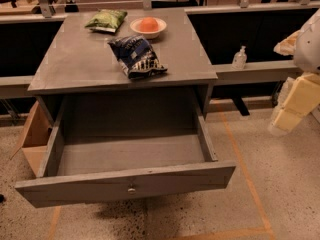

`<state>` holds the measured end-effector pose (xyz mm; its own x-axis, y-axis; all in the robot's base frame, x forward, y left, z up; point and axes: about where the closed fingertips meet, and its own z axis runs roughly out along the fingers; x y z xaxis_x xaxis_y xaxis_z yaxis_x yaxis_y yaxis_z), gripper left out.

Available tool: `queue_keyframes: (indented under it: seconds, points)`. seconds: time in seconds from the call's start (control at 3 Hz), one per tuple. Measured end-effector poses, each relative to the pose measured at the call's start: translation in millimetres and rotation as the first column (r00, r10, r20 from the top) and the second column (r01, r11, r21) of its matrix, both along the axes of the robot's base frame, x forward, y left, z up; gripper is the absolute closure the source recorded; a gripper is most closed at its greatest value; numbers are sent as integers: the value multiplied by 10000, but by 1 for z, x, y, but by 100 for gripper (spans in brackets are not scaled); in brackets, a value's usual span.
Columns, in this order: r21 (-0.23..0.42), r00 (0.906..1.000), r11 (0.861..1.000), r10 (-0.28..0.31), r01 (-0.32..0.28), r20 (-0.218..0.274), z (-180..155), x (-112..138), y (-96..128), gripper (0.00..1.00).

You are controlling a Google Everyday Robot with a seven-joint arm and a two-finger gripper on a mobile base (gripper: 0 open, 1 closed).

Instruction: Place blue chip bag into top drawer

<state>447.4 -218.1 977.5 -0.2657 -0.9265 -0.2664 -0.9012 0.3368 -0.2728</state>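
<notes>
Camera view, looking down on the grey table [75, 59] from the front.

- You have the top drawer [75, 188] pulled fully out towards the camera. Its round metal knob [131, 189] sits in the centre of the front panel. The inside shows bare grey board.
- The blue chip bag [137, 57] lies flat on the tabletop, near the front edge and slightly right of centre, directly above the open drawer. It is crinkled, with the white lettering facing up. Nothing touches it.
- Behind it, towards the back edge, a green chip bag [105, 20] lies just beside a white bowl [137, 29] that holds an orange object [149, 24].
- Your gripper [287, 115] hangs at the far right edge of the view, below the pale arm segments. It is off the table, well apart from bag and drawer. It has hold of nothing you can see; it is fully open.
- A clear pump bottle [240, 58] stands on the ledge to the right of the table.
- A cardboard box [32, 134] leans at the table's lower left.
</notes>
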Motion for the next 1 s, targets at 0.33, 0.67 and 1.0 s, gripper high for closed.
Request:
queue_keyframes:
  seconds: [0.33, 0.67, 1.0]
  points:
    - [1551, 9908, 9838, -1038, 895, 870, 2, 27, -8, 0]
    - [3430, 9687, 9351, -1614, 890, 1886, 15, 75, 4, 0]
    - [4881, 9568, 8702, -1949, 671, 2158, -2, 138, 50, 0]
